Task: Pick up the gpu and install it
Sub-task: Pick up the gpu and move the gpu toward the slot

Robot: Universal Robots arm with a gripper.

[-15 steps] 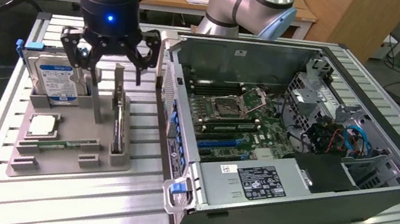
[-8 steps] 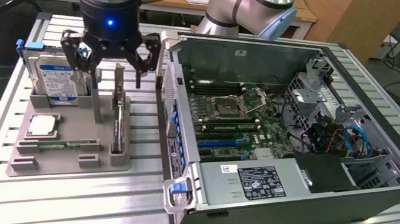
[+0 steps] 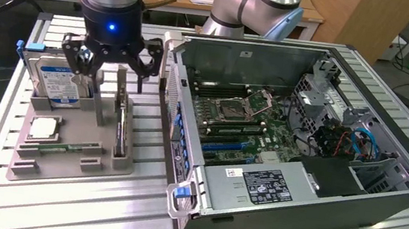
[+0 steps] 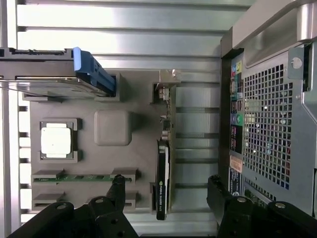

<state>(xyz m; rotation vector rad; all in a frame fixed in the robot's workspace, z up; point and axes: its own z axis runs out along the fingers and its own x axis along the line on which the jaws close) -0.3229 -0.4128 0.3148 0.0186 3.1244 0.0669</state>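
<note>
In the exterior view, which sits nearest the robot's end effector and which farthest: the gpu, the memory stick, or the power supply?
1. The gpu, upright in the tray, just below the open end effector.
2. The memory stick, standing on its long edge at the tray's camera-side end.
3. The power supply, inside the computer case, on the exterior view's right.

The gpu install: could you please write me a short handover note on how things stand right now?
Gripper: open, hanging over the grey tray. In the wrist view its fingers sit on either side of the gpu, not touching it.
gpu: on edge in its tray slot, beside the hard drive.
Computer case: open on the exterior view's right, motherboard exposed.
Done: gripper lined up over the gpu.
Left: the gpu is not yet gripped, lifted or installed.
</note>
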